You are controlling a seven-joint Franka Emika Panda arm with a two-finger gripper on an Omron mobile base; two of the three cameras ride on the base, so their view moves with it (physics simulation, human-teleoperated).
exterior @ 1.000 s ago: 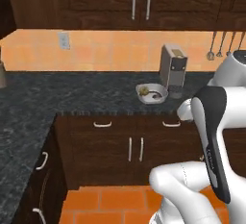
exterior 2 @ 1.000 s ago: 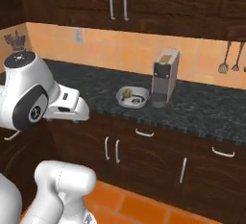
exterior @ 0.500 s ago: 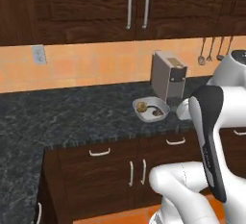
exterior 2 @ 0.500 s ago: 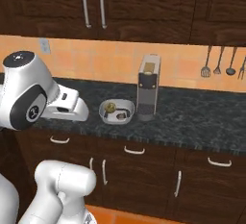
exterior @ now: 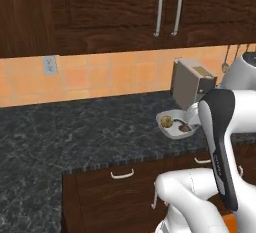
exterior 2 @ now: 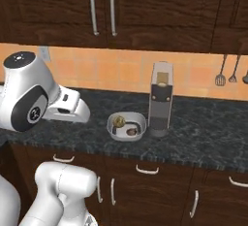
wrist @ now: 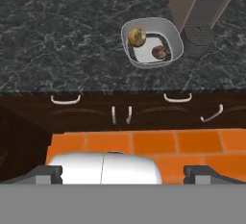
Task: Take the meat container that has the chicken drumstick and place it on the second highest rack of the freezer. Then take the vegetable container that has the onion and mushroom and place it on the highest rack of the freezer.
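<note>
The vegetable container (exterior 2: 127,137) is a shallow grey tray on the dark stone counter. It holds the yellowish onion (exterior 2: 119,121) and the dark-brown mushroom (exterior 2: 131,131). In the left base view the container (exterior: 163,128) with onion (exterior: 166,121) and mushroom (exterior: 184,127) sits partly behind my arm. In the hand view the container (wrist: 176,36) lies far ahead, with onion (wrist: 137,37) and mushroom (wrist: 159,52) inside. My gripper (wrist: 124,174) is open and holds nothing, well back from the counter over the floor. The meat container, chicken drumstick and freezer are out of view.
A grey coffee machine (exterior 2: 161,99) stands right beside the container, also seen as coffee machine (exterior: 190,82). Dark wood cabinets (exterior 2: 101,7) hang above; drawers with curved handles (wrist: 65,101) run below the counter edge. Utensils (exterior 2: 220,77) hang on the tiled wall. Orange floor tiles (wrist: 153,141) lie below.
The whole picture has shifted in both base views, so the base has driven; the container and coffee machine now appear nearer. The gripper stays open.
</note>
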